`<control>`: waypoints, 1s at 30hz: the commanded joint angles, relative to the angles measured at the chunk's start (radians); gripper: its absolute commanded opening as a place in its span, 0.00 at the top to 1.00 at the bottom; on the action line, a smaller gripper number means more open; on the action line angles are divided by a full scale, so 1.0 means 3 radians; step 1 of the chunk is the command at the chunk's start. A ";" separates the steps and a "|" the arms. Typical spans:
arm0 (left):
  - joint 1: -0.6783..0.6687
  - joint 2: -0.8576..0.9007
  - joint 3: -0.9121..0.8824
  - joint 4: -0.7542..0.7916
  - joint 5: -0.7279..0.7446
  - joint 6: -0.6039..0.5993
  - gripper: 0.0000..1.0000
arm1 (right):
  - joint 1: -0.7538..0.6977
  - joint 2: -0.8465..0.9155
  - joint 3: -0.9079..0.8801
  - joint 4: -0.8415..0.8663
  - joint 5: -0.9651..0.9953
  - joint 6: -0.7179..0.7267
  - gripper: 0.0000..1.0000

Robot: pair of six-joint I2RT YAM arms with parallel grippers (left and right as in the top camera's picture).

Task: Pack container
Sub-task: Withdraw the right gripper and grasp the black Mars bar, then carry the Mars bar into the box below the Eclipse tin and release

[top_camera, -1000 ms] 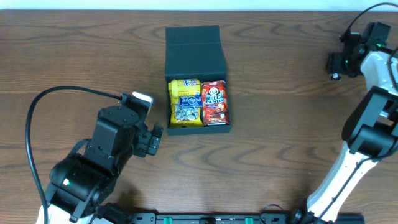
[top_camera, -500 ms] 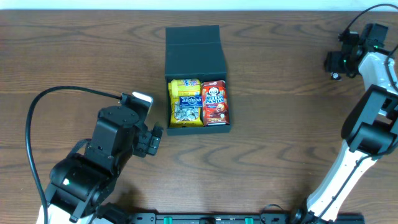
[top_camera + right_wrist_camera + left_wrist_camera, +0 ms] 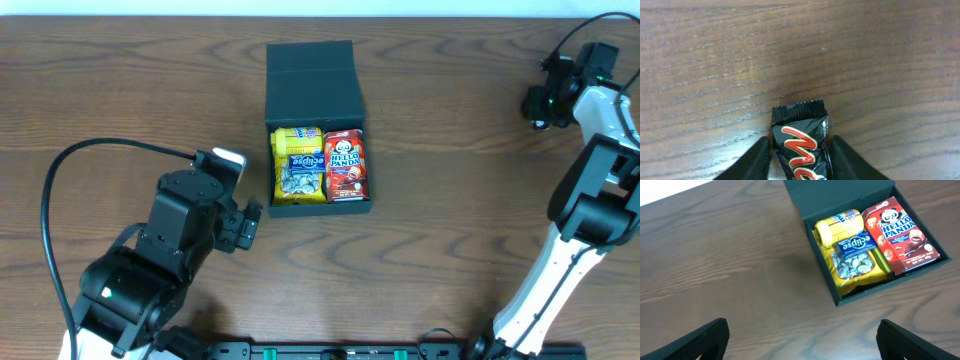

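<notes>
Your left gripper (image 3: 802,330) is sitting wide open near the container (image 3: 312,85), which is lying mid-table with its lid flipped back. Your right gripper (image 3: 800,150) is hugging a Mars bar (image 3: 799,117), but I can't tell if it's actually pinching.

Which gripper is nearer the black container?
Left. The left gripper sits close to the container, off its front-left corner; the right gripper is far off to its right.
</notes>
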 commanded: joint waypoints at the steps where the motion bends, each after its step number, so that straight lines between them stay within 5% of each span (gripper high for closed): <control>1: -0.0001 -0.0008 0.0024 -0.0005 0.0000 -0.0023 0.05 | -0.0001 0.0089 -0.0003 0.0001 -0.0031 0.0141 0.66; 10: -0.0001 -0.0008 0.0024 -0.0005 0.0000 -0.0023 0.05 | 0.0094 -0.0029 0.0001 -0.0079 -0.0177 0.0304 0.82; 16: -0.0001 -0.0008 0.0024 -0.0004 0.0000 -0.0023 0.05 | 0.0351 -0.0350 0.0004 -0.0075 -0.0217 0.0301 0.84; 30: -0.0001 -0.0008 0.0024 -0.0004 0.0000 -0.0023 0.05 | 0.1630 -0.1048 0.0004 -0.0181 -0.1162 0.0281 0.87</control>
